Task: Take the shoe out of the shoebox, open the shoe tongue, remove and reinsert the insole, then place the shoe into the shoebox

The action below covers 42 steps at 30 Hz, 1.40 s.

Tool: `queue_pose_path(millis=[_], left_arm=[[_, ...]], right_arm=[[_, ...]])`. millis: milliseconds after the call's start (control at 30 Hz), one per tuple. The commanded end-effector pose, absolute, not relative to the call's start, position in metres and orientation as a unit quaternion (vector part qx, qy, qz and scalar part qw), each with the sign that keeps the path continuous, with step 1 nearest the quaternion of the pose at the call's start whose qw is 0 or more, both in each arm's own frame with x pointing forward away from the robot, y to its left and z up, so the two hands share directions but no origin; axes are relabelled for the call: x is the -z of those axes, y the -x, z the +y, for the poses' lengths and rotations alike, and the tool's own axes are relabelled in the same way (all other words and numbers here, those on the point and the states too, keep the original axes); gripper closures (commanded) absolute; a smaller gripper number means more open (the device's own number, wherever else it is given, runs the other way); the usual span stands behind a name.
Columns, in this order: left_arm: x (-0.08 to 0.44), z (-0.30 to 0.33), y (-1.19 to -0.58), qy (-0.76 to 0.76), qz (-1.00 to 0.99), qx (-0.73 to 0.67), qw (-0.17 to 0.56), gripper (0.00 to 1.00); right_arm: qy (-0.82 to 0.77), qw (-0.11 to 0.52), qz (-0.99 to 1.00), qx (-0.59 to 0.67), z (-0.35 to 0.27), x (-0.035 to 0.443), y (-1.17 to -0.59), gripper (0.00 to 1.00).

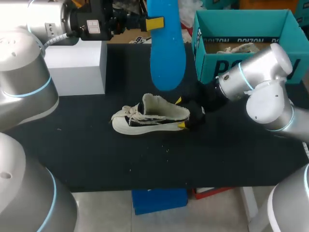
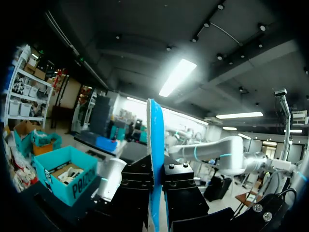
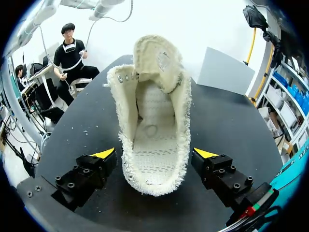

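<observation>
Item one: the cream canvas shoe (image 1: 152,118) (image 3: 153,145), frayed along its collar, with a dark side stripe and a white sole, stands upright on its sole on the black desk (image 1: 96,154). Its tongue (image 3: 157,60) is lifted up and forward, away from the heel, so the mouth is wide open. The right wrist view looks straight in and shows a bare woven footbed.

Item two: your right pincer (image 1: 180,112) (image 3: 154,153) sits at the shoe's heel. Its fingers are spread wide, with one yellow tip on each side of the heel. A sliver of desk shows between the shoe and at least one tip, so this pincer has hold of nothing.

Item three: your left pincer (image 1: 157,22) (image 2: 157,186) is raised well above the shoe and clear of it. Its fingers are pressed against both faces of the long blue foam insole (image 1: 166,48) (image 2: 155,145), which it grips edge-on. The insole is entirely outside the shoe.

Item four: the teal cardboard shoebox (image 1: 208,60) (image 2: 79,186) stands open-topped on the desk beyond the shoe's heel end, past your right arm and well apart from the shoe. Crumpled paper lies inside it.

Item five: a plain white block (image 1: 77,67) stands off the shoe's toe end, well apart from it.
</observation>
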<state>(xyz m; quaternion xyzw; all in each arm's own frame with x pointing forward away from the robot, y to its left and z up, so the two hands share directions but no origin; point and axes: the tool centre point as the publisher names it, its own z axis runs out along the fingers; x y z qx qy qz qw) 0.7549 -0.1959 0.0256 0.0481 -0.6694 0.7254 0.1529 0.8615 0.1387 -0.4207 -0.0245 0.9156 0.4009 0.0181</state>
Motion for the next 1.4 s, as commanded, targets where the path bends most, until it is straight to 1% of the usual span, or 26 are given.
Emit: queue_pose_path(millis=[33,467,600,667,733,1000,1200,1400], left_arm=[[-0.025,-0.197,-0.754,-0.049,-0.669,-0.726,0.151,1.0],[-0.025,-0.197,-0.754,-0.049,-0.669,-0.726,0.151,1.0],[-0.025,-0.197,-0.754,-0.049,-0.669,-0.726,0.151,1.0],[-0.025,-0.197,-0.754,-0.049,-0.669,-0.726,0.151,1.0],[-0.025,-0.197,-0.754,-0.049,-0.669,-0.726,0.151,1.0],[-0.025,-0.197,-0.754,-0.049,-0.669,-0.726,0.151,1.0],[-0.025,-0.197,-0.754,-0.049,-0.669,-0.726,0.151,1.0],[-0.025,-0.197,-0.754,-0.049,-0.669,-0.726,0.151,1.0]], right_arm=[[0.025,0.016,0.908,-0.417,0.14,0.428,-0.863,0.0],[0.022,0.006,0.906,-0.423,0.139,0.432,-0.861,0.0],[0.02,0.003,0.913,-0.407,0.137,0.431,-0.861,0.0],[0.018,-0.012,0.934,-0.358,0.135,0.428,-0.862,0.0],[0.018,-0.009,0.938,-0.345,0.133,0.425,-0.863,0.0],[0.028,-0.021,0.985,-0.171,0.126,0.404,-0.87,0.0],[0.02,-0.014,0.998,-0.052,0.127,0.392,-0.878,0.0],[0.008,0.001,0.999,0.032,0.135,0.384,-0.884,0.0]])
